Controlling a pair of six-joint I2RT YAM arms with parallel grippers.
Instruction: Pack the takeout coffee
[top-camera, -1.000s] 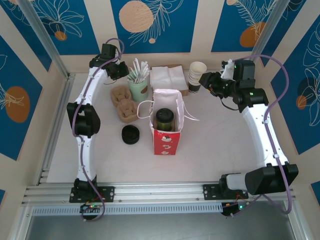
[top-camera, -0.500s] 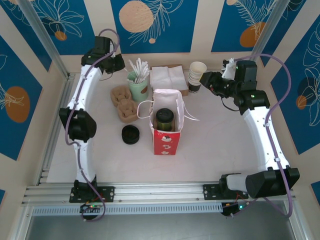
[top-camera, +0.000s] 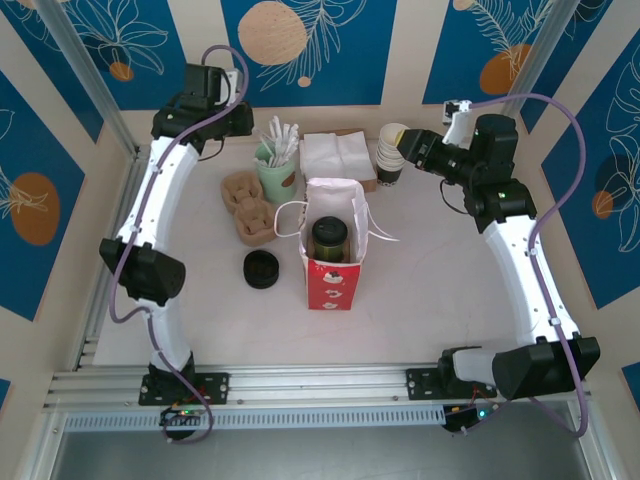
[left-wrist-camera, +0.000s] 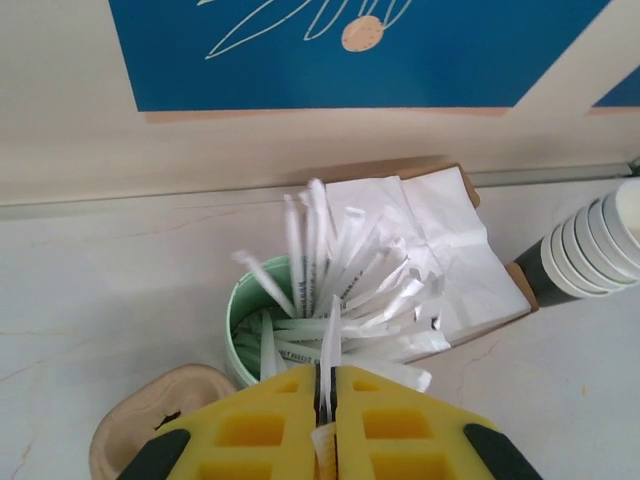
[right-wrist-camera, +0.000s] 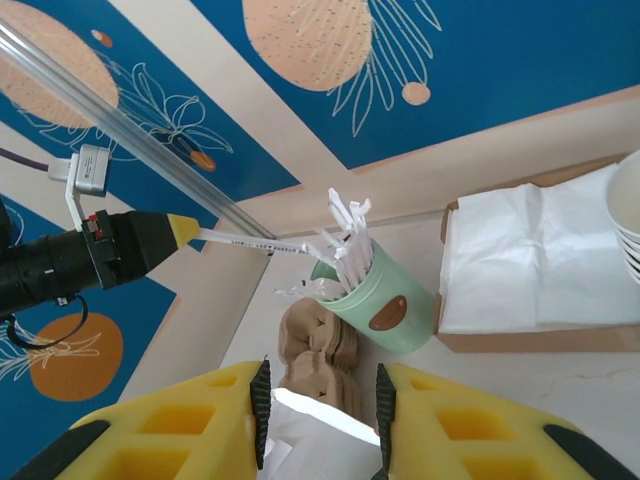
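Left gripper (left-wrist-camera: 326, 380), raised over the pale table (top-camera: 430, 290), is clamped on a white stick (right-wrist-camera: 242, 239); right gripper (right-wrist-camera: 320, 400) is part open and empty.

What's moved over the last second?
The left gripper has drawn back from the mint cup toward the rear wall, shut on a white stick, its elbow swinging out left. The right gripper, part open and empty, edged rearward by the cup stack. The takeout coffee in the red bag and the loose black lid stayed put.
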